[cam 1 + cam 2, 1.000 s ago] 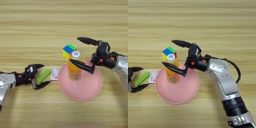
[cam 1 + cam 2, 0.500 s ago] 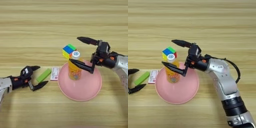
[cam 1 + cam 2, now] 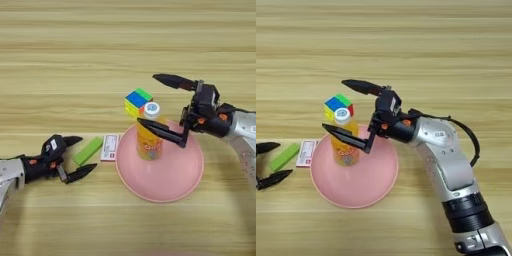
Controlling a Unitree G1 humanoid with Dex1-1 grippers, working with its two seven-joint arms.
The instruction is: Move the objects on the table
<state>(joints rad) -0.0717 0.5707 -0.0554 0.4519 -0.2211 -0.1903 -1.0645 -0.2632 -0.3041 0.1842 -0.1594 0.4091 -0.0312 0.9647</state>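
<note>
Left eye view gives me the right claw [image 3: 159, 102] with its two black fingers spread wide apart, one reaching out above the puzzle cube [image 3: 137, 102], the other crossing in front of the orange-drink bottle [image 3: 149, 137]. I can't tell whether that lower finger touches the bottle. The bottle stands upright with its white cap on, inside the pink plate [image 3: 172, 175], toward the plate's far left rim. The cube sits just behind the bottle, on the surface [image 3: 75, 60] at the plate's edge. My left claw [image 3: 76, 157] rests low at the left, fingers apart, the near end of the lime-green block between them. The lime-green block [image 3: 87, 151] lies partly beyond its tips, angled, and a small white card [image 3: 109, 147] lies between the block and the plate.
</note>
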